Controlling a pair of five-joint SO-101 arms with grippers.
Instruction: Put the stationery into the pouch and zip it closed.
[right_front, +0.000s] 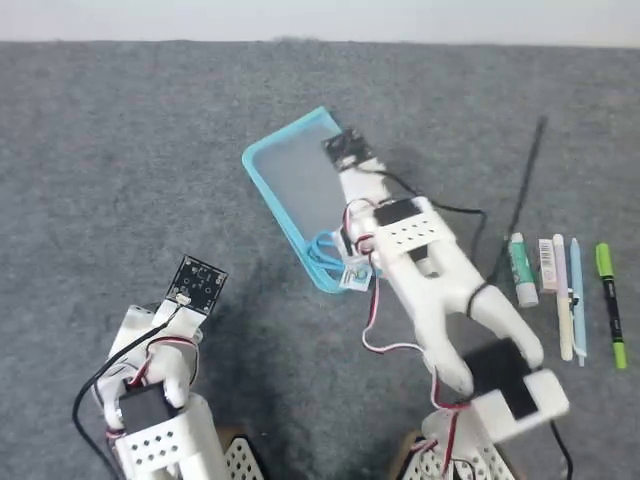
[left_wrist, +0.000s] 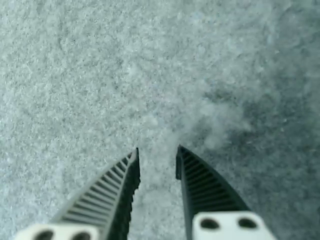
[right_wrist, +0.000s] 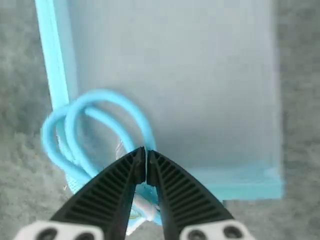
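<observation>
Not much is done yet, by my reckoning: nothing has gone into the pouch (right_front: 290, 175), and the zipping has yet to come. The pouch lies flat on the grey worktop (right_front: 120, 150). All the stationery lies in a row well off to one side of it: a glue stick (right_front: 521, 268) nearest the pouch, then pale pens (right_front: 565, 310), then a green highlighter (right_front: 611, 305) farthest out.

The right end effector (right_wrist: 146, 156) sits at the pouch's near corner, its jaws drawn together and apparently nipping the blue cord loop (right_wrist: 105, 93) there. That pinch is plain from the right wrist view, while from above the arm covers it. The left end effector (left_wrist: 156, 155) hangs over bare worktop, well away from the pouch on the side opposite the stationery, its jaws a little apart and holding nothing.
</observation>
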